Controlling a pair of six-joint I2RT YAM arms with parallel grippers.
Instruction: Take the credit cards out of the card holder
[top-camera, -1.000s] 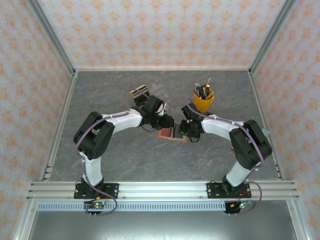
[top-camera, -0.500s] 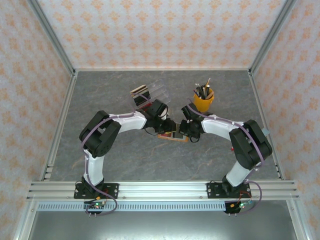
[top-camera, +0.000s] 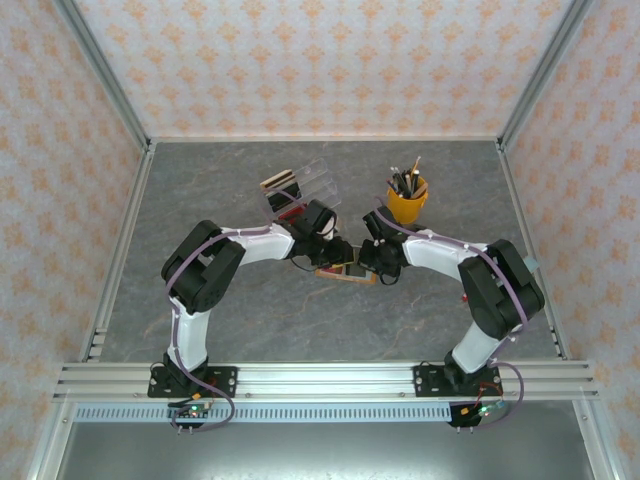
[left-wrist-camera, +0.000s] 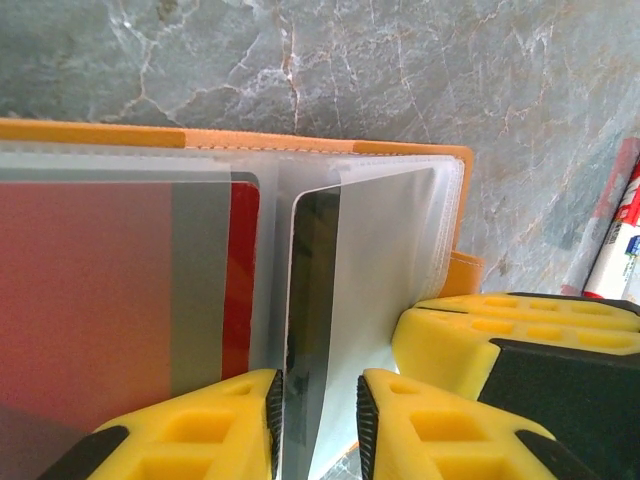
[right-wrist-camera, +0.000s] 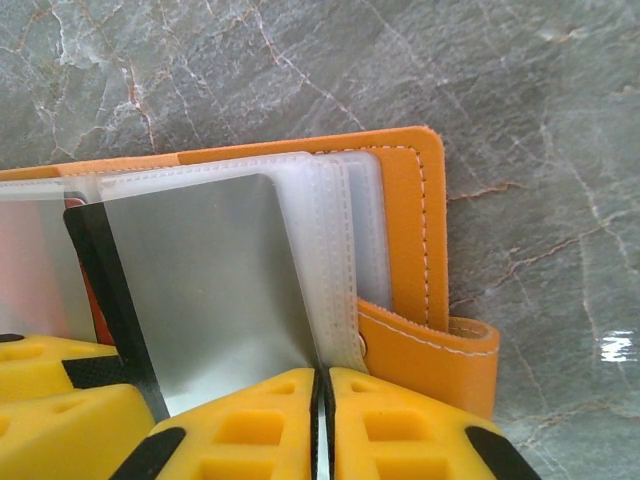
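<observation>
The orange card holder (top-camera: 348, 272) lies open on the grey table between both arms. In the left wrist view its orange rim (left-wrist-camera: 300, 140) frames clear sleeves, and a red card (left-wrist-camera: 100, 290) sits in the left sleeve. A silver card with a dark edge (left-wrist-camera: 315, 300) stands up out of the sleeves. My left gripper (left-wrist-camera: 318, 400) is open around it, with a gap on the right side. My right gripper (right-wrist-camera: 320, 385) is shut on the stitched edge of the clear sleeves (right-wrist-camera: 330, 250), beside the orange strap (right-wrist-camera: 440, 350). From above, the left gripper (top-camera: 328, 248) and right gripper (top-camera: 368, 258) meet over the holder.
A yellow cup of pens (top-camera: 406, 200) stands just behind the right arm. A clear box holding dark items (top-camera: 295, 188) sits behind the left arm. A red and white object (left-wrist-camera: 622, 225) lies at the right edge of the left wrist view.
The left arm swung in and its gripper came down over the holder. The holder's red face, plain a second ago, is now mostly covered. The right arm held still.
</observation>
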